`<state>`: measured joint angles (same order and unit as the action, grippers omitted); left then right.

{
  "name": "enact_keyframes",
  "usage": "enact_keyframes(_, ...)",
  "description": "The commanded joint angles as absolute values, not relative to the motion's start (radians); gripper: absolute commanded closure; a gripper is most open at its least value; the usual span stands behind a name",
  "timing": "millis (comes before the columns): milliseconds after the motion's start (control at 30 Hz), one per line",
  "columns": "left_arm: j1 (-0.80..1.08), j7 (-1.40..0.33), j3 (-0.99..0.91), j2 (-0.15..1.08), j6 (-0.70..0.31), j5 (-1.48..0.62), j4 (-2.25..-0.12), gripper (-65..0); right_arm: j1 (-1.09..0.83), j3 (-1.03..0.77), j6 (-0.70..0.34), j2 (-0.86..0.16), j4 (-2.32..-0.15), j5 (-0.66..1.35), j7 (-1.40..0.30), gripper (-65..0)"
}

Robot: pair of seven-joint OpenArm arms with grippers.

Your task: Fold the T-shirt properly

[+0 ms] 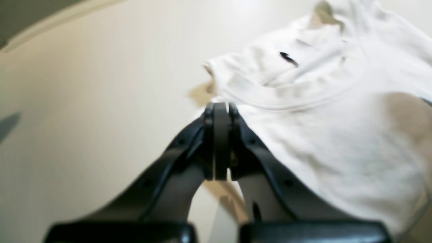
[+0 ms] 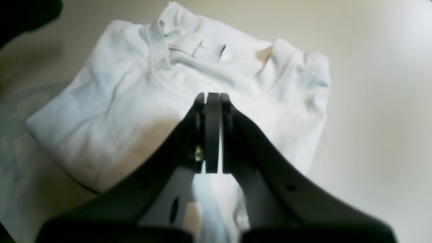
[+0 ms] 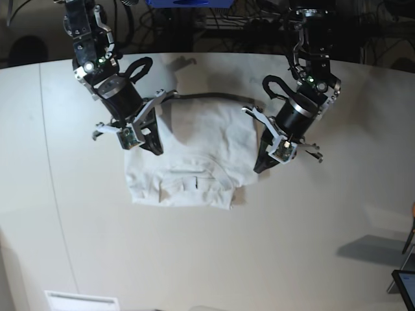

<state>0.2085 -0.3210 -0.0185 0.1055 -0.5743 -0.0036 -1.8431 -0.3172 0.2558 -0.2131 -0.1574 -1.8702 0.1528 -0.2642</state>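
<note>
The white T-shirt [image 3: 201,152] lies folded into a compact block in the middle of the table, its collar and label [image 2: 199,50] facing up at the near end. My right gripper [image 2: 212,96] is shut, fingers pressed together with nothing between them, and hovers over the shirt's left part [image 3: 157,150]. My left gripper [image 1: 221,106] is also shut. It sits at the shirt's right edge [image 3: 259,167], over bare table beside the fabric [image 1: 320,135]. No cloth shows between its fingers.
The pale table [image 3: 292,246] spreads wide around the shirt. Cables and dark gear crowd the far edge [image 3: 214,16]. A white slatted object [image 3: 81,301] lies at the near left edge, and a dark screen corner [image 3: 405,285] at the near right.
</note>
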Motion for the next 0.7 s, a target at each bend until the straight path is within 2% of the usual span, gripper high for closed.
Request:
enact_keyframes(0,0.22,-0.289,-0.041,0.122,-0.57,-0.021,-1.874,0.0,-0.32,0.259,-0.213,-0.189,-1.893,0.156,-0.189,-0.9)
enact_keyframes(233,0.34,-0.065,-0.064,0.237,-0.57,-0.021,-1.888,0.0,-0.433,0.252,-0.213,-0.286,-1.886,0.156,0.223,-0.9)
enact_keyframes(500,0.518,0.197,-0.074,0.292,-0.565,-0.016,-1.89,0.0,-0.59,0.251,-0.206,-0.332,-1.886,0.142,0.383,-0.9)
enact_keyframes(667,0.636,0.363,-0.134,0.289,-0.565,-0.018,-1.89,0.0,-0.73,0.249,-0.203,-0.323,-1.886,-0.012,0.507,-0.7)
